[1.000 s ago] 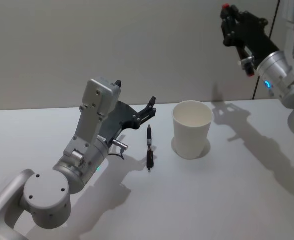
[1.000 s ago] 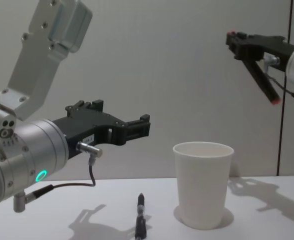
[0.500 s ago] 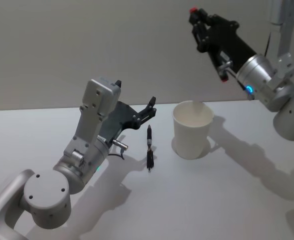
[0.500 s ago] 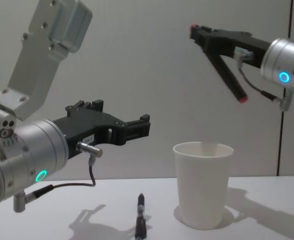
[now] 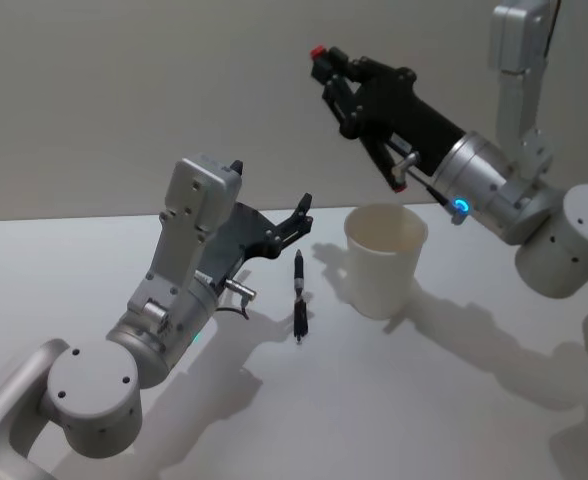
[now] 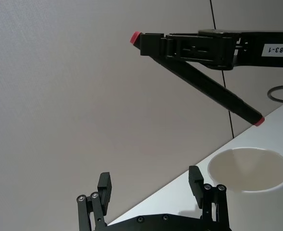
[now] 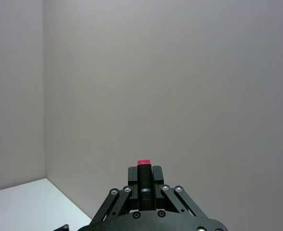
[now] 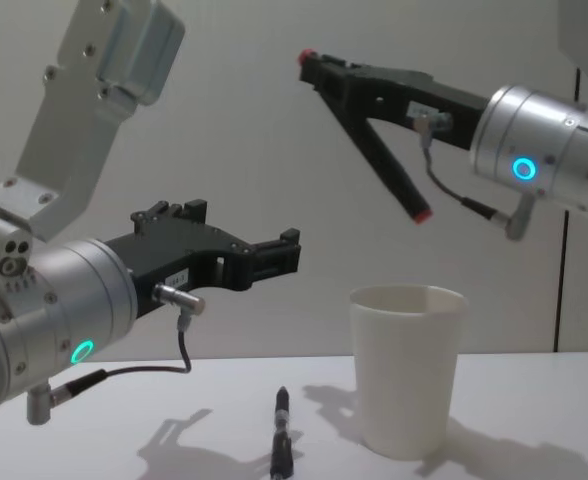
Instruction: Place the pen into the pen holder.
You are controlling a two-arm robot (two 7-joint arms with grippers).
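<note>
The slim black pen (image 8: 280, 430) is cut off at its near end by the chest view's lower edge. The tapered white paper cup (image 6: 250, 192) (the pen holder) runs out of the left wrist view, base unseen.

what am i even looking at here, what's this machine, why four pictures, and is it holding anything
It is a robot with two arms, each ending in a black two-fingered gripper. Four cameras caught the same moment: one on its head looking down, one on its chest looking across the table, and one on each wrist looking out past that arm's fingers. On the white table a dark pen lies flat. Beside it, on the robot's right, stands a white paper cup, the pen holder, which looks empty. The left gripper hangs open just left of the pen. The right gripper is closed on a black stick with red ends, in the air over the cup. Only the right one holds anything.
</note>
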